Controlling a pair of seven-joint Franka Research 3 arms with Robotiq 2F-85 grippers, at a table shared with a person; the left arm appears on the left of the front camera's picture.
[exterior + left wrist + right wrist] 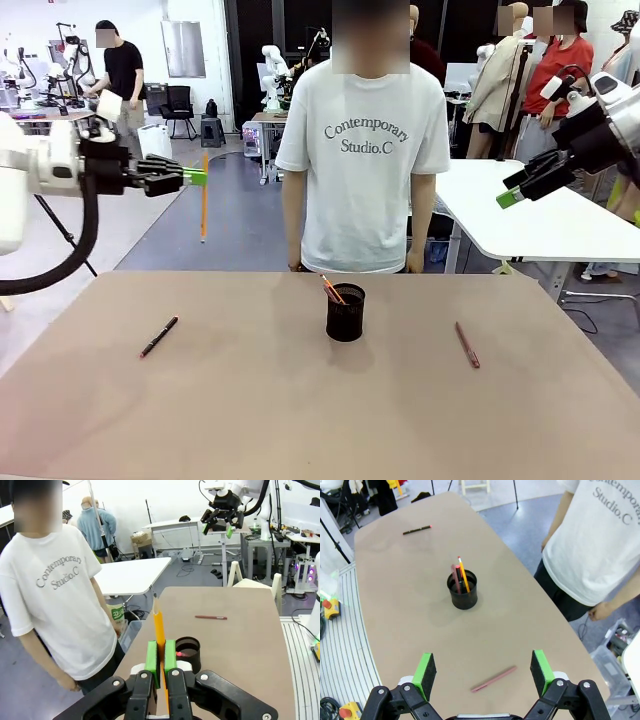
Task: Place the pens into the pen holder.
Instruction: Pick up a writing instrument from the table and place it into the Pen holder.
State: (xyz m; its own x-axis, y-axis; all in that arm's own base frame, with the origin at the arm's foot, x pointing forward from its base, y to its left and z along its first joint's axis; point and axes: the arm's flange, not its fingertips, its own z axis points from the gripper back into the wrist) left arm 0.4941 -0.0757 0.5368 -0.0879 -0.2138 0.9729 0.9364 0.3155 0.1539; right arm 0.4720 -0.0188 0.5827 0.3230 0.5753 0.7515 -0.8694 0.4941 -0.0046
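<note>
left end effector (195,177): clenched on the yellow-orange pencil (203,200), high above the left side of the desk (250,420). Pencil hangs near vertical, pinched close to its upper end between the green pads.
step in hand: my read is carry that pencil across and lower it into the pen holder.
black pen (159,336): red tip, flat on the desk, well left of the holder, untouched.
pen holder (346,318): upright mid-desk, toward the far side where the person (360,170) stands. A few sticks already lean inside, one orange, one reddish and one black with a red end, tips above the rim.
how to do it well: keep the pencil plumb and put its lower tip over the free part of the mouth, away from the leaning sticks. Get the tip below the rim before letting go. A high drop could bounce out or tip the light mesh cup, I'd guess.
dark red pen (467,344): flat on the desk, well right of the holder.
right end effector (512,195): released, jaws wide, nothing in them, raised over the desk's right edge. Its wrist view frames the dark red pen between the fingers, so it's well placed for that one.
risk: both arms meeting at the holder, so one at a time.
</note>
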